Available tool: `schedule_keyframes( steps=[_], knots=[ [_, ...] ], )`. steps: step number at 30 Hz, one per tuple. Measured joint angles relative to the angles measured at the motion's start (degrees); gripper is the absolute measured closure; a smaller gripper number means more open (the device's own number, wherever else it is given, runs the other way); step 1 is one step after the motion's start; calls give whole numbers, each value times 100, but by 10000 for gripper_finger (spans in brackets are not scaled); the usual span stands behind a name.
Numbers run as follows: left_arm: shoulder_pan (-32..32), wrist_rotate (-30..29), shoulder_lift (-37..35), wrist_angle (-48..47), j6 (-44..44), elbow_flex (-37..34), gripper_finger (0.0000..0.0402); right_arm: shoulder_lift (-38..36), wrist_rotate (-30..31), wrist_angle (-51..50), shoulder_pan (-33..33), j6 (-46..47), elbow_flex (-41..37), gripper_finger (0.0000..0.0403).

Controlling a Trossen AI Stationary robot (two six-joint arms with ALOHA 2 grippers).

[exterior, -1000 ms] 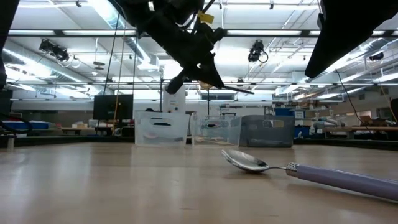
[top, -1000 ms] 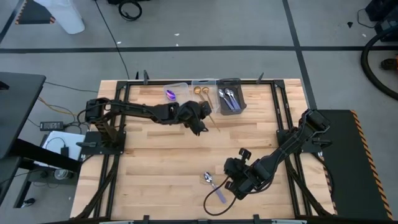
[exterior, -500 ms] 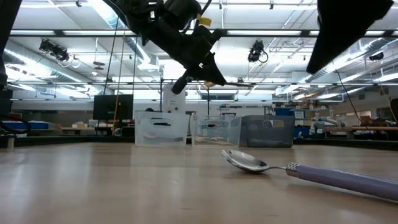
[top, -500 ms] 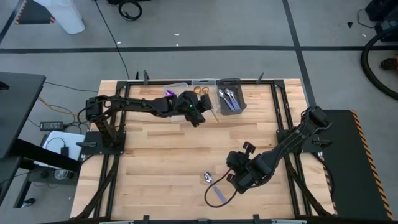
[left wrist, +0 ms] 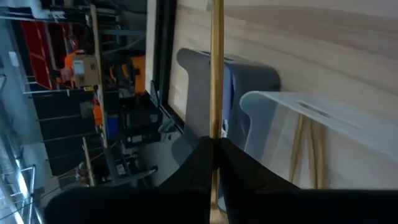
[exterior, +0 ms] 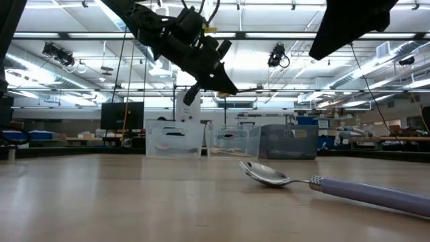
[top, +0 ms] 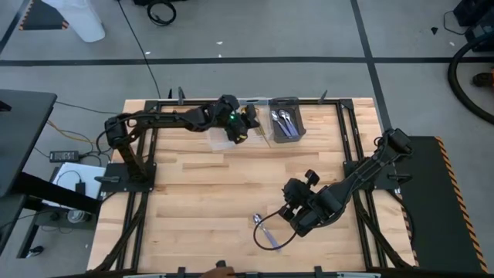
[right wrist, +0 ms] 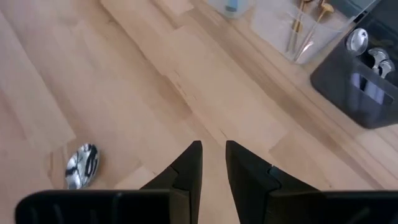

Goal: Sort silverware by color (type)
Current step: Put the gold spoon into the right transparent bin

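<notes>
Left gripper (left wrist: pixel 214 163) pinches a gold utensil (left wrist: pixel 216 68) above the bins' rims (left wrist: pixel 298 102).

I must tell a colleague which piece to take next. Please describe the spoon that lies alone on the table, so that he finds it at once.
Start from the wooden table and go to its near edge, far from the three bins at the back. There, beside the right end effector, lies the spoon. It is the only piece flat on the bare wood, with a shiny silver bowl and a pale lilac handle.
</notes>
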Motion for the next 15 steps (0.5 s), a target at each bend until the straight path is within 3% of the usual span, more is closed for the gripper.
schedule_keyframes(
  steps=[15],
  knots=[
    [916,2071,52,206,-220,0,379,2,160,9,-169,-7,0,321]
  ],
)
